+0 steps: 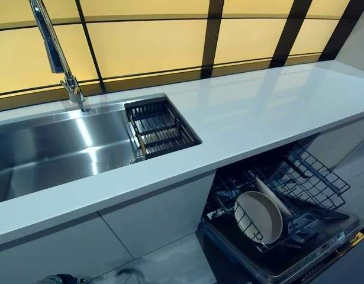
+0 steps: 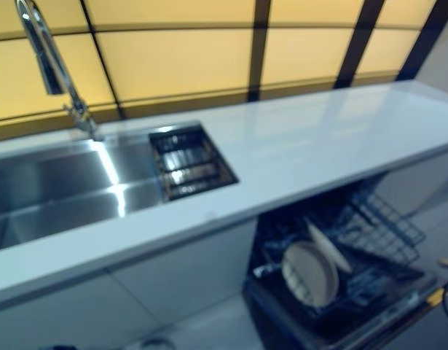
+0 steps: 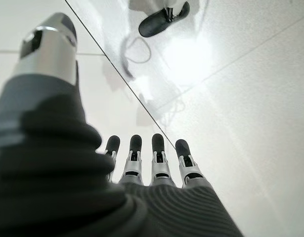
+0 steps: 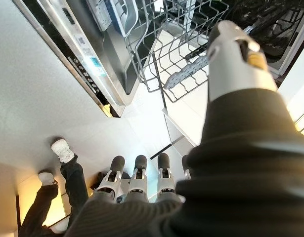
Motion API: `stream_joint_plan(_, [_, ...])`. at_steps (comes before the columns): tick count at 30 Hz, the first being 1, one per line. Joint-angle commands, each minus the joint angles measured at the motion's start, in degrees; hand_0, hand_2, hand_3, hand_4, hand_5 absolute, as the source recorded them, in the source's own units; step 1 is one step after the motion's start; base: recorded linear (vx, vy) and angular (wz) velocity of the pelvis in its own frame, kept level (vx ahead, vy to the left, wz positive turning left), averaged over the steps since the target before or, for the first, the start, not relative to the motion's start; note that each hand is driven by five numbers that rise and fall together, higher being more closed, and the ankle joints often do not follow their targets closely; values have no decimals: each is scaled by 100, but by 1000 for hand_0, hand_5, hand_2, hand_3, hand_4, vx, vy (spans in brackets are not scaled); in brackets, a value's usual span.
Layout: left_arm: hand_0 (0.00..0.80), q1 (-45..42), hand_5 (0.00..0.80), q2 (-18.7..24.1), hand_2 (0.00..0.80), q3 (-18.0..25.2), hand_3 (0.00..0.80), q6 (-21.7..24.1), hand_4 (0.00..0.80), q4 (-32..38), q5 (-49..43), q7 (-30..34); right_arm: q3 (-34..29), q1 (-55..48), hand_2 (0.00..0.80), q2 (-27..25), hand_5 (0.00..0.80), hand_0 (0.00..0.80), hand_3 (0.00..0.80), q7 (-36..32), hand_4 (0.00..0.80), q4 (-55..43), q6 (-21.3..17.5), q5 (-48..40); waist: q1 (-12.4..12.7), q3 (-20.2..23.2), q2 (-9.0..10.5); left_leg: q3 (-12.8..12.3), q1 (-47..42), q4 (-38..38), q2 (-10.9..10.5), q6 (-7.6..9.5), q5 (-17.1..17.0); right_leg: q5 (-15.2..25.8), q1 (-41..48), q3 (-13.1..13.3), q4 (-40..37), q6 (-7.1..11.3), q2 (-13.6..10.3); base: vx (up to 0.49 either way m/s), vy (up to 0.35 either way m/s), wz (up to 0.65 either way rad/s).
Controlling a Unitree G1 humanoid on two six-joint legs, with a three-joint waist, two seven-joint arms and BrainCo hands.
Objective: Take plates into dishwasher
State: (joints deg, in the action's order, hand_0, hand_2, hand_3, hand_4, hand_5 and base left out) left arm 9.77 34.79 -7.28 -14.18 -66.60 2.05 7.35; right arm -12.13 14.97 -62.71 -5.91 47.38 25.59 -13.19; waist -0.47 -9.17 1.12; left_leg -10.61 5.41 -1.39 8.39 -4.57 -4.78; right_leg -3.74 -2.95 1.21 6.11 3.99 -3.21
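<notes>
We see warm yellow light glowing through the far window panels [image 1: 146, 44], bright and even. The white counter [image 1: 270, 106] carries a soft sheen, and glare streaks run across the sink [image 1: 57, 148] floor. The right eye view is blurred throughout; the left eye view is sharper. The dishwasher [image 1: 276, 219] interior sits in shadow. In the left wrist view, a bright glare patch washes the floor [image 3: 191, 54].

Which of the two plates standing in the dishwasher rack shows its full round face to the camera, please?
The front plate, nearest the open door's edge, shows its whole round beige face. The plate behind it shows only as a thin slanted edge.
</notes>
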Motion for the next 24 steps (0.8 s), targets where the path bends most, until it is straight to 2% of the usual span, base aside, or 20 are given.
stream_joint_plan(1, [0,-42,0,322,0,92,0,89,0,-147,285,-176,-12,253,0,-382,0,0,0,-68,0,-189,-144,-13,176,67,189,8,740,473,-79,31,-743,-388,1221,51,-193,-101,217,-149,-133,1])
stream_joint_plan(3, [0,-167,0,363,0,240,0,109,0,-153,286,-91,49,271,0,-431,0,0,0,-142,0,-180,-75,76,218,16,160,-88,1017,584,66,-100,-838,-345,1286,33,-251,-182,362,-168,-130,1])
stream_joint_plan(5, [0,-183,0,377,0,307,0,154,0,-177,301,-46,60,257,0,-464,0,0,0,-220,0,-92,-84,135,225,-41,166,-7,1013,518,37,-101,-782,-235,1276,36,-305,-200,394,-201,-83,8])
stream_joint_plan(7, [0,-148,0,402,0,374,0,159,0,-165,306,31,116,238,0,-504,0,0,0,-239,0,-54,-50,136,154,-82,182,-75,787,-61,17,-69,-713,-83,1156,-85,-364,-252,384,-240,-45,20])
stream_joint_plan(8, [0,-136,0,414,0,393,0,141,0,-144,289,65,108,213,0,-508,0,0,0,-244,0,-45,-48,135,117,-84,205,-94,755,-303,18,-56,-636,-43,1122,-143,-379,-264,359,-326,-26,24])
stream_joint_plan(9, [0,-100,0,467,0,454,0,91,0,-77,237,172,24,76,0,-499,0,0,0,-221,0,-7,-82,128,-16,-78,338,-83,584,-957,-35,44,-168,72,1008,-379,-397,-268,168,-246,-13,28])
stream_joint_plan(10, [0,-95,0,471,0,455,0,88,0,-73,236,176,8,61,0,-497,0,0,0,-215,0,-9,-86,123,-16,-68,338,-80,595,-969,-28,50,-166,97,983,-386,-403,-270,169,-328,45,63])
stream_joint_plan(11, [0,-71,0,544,0,495,0,49,0,-86,263,278,-6,65,0,-493,0,0,0,-254,0,44,-115,125,-79,-12,437,303,229,-1289,-235,169,237,227,810,-382,-390,-235,17,-222,84,52])
stream_joint_plan(13, [0,-53,0,581,0,535,0,110,0,-186,251,368,60,188,0,-514,0,0,0,-302,0,160,-178,35,-119,87,452,749,-136,-1574,-423,235,391,315,623,-312,-394,-242,-8,-232,109,9])
stream_joint_plan(15, [0,-54,0,540,0,543,0,211,0,-317,243,383,154,337,0,-502,0,0,0,-421,0,202,-125,101,-145,231,414,1091,-460,-1444,-584,261,470,389,434,-279,-392,-249,24,-132,96,-5])
stream_joint_plan(16, [0,-58,0,536,0,547,0,215,0,-320,243,383,169,351,0,-506,0,0,0,-424,0,208,-126,103,-152,229,406,1094,-476,-1435,-579,261,477,382,445,-282,-389,-249,29,-109,117,10])
stream_joint_plan(17, [0,-61,0,482,0,506,0,282,0,-342,274,353,264,455,0,-447,0,0,0,-505,0,267,-58,76,-144,298,315,1321,-747,-987,-730,316,713,415,336,-236,-341,-233,116,-142,146,16])
stream_joint_plan(18, [0,-1,0,457,0,422,0,262,0,-287,275,357,293,522,0,-400,0,0,0,-473,0,384,-72,-56,-194,315,246,1170,-953,-501,-702,342,865,450,289,-249,-313,-195,137,-169,164,14])
stream_joint_plan(19, [0,29,0,449,0,388,0,255,0,-271,268,356,282,526,0,-379,0,0,0,-436,0,415,-77,-129,-213,315,229,1135,-987,-414,-693,346,872,463,271,-251,-310,-186,137,-165,142,-1])
stream_joint_plan(24, [0,258,0,488,0,69,0,186,0,-186,510,296,201,554,0,-158,0,0,0,-335,0,1063,-376,-508,-260,243,79,1335,-1110,197,-920,468,775,792,-52,-128,-361,49,117,-164,132,11])
